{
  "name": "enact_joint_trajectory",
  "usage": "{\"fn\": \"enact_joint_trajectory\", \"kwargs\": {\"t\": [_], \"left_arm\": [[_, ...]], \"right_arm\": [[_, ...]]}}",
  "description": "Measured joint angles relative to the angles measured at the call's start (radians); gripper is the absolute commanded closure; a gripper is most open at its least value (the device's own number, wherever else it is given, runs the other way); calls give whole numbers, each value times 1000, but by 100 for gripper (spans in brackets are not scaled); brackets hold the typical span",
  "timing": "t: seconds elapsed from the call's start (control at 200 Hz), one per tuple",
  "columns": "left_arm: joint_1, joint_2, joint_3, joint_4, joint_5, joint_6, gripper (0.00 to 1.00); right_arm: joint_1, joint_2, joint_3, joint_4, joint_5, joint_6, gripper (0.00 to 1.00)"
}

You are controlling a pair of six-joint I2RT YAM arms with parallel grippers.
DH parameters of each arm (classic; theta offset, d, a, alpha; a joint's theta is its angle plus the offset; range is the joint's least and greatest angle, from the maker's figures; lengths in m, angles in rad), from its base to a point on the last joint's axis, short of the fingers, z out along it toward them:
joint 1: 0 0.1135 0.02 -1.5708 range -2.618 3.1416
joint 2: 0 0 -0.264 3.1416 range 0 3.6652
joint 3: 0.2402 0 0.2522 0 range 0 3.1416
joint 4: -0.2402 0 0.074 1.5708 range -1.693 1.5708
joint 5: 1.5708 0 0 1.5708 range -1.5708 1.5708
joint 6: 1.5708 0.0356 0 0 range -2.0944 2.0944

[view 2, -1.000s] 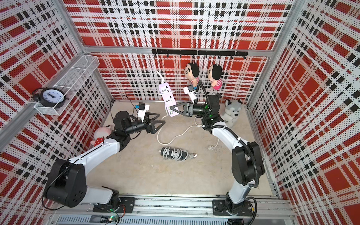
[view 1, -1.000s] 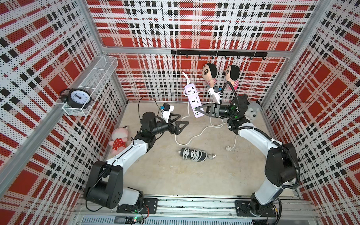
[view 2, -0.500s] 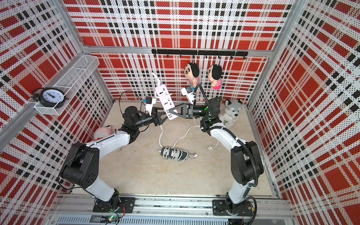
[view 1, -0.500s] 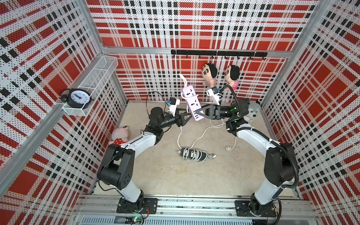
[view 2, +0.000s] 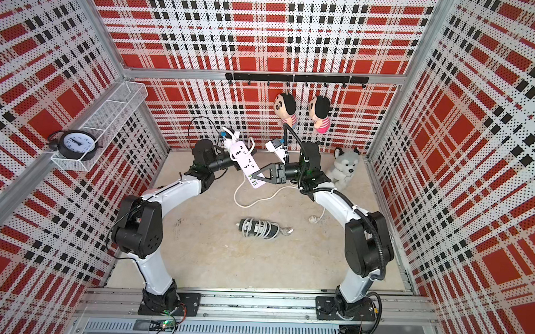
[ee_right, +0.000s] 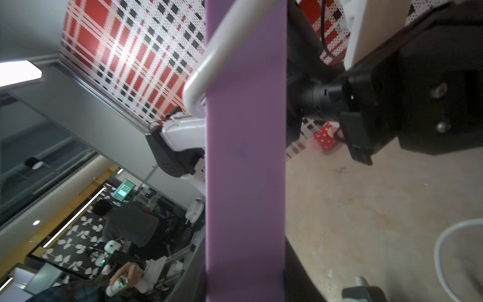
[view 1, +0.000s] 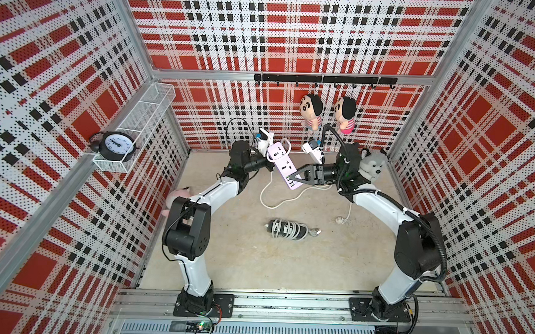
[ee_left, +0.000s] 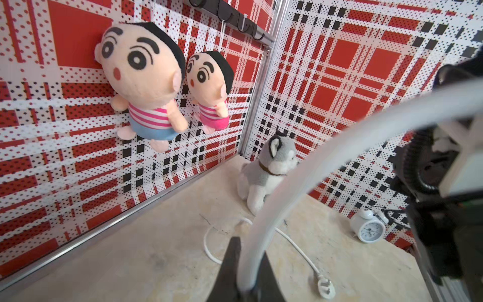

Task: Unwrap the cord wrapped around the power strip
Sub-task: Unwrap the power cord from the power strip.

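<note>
A lilac and white power strip (view 1: pixel 281 162) (view 2: pixel 246 163) hangs tilted in the air near the back wall in both top views. My right gripper (view 1: pixel 292 181) (view 2: pixel 256 176) is shut on its near end, and in the right wrist view the strip's lilac side (ee_right: pixel 244 157) fills the space between the jaws of the right gripper (ee_right: pixel 244 282). My left gripper (view 1: pixel 268 164) (ee_left: pixel 248 261) is shut on the white cord (ee_left: pixel 287 183) beside the strip's far half. From there the cord (view 1: pixel 266 201) trails down across the floor to its plug (ee_left: pixel 325 287).
A black power strip wound in white cord (view 1: pixel 287 231) lies mid-floor. A husky plush (view 1: pixel 372 165) sits at the back right, and two dolls (view 1: pixel 311 112) hang on the back wall. A pink plush (view 1: pixel 176 196) lies at the left wall. A white alarm clock (ee_left: pixel 367 227) stands on the floor.
My left gripper has reached back from the open floor to the strip and shut on the cord. The right gripper has lowered the strip slightly, still holding it.
</note>
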Motion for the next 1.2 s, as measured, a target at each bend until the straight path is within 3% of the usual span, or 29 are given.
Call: {"fn": "enact_joint_trajectory", "kwargs": {"t": [0.14, 0.281, 0.446, 0.671, 0.867, 1.057, 1.202], "left_arm": [[47, 36, 82, -18, 13, 10, 100], [100, 37, 129, -8, 36, 22, 100], [139, 37, 142, -6, 47, 29, 100], [187, 23, 140, -15, 27, 33, 100], [226, -120, 50, -43, -45, 51, 100], [352, -262, -37, -142, -217, 78, 100], [419, -288, -79, -256, -346, 85, 100]], "right_arm": [[31, 52, 280, -629, 141, -496, 100], [75, 53, 302, -874, 237, -742, 100], [111, 55, 303, -1057, 315, -912, 100], [125, 112, 343, -1172, 510, -973, 100], [102, 187, 354, -1175, 665, -940, 100], [16, 175, 352, -1126, 740, -891, 100], [-77, 114, 290, -1045, 728, -860, 100]]}}
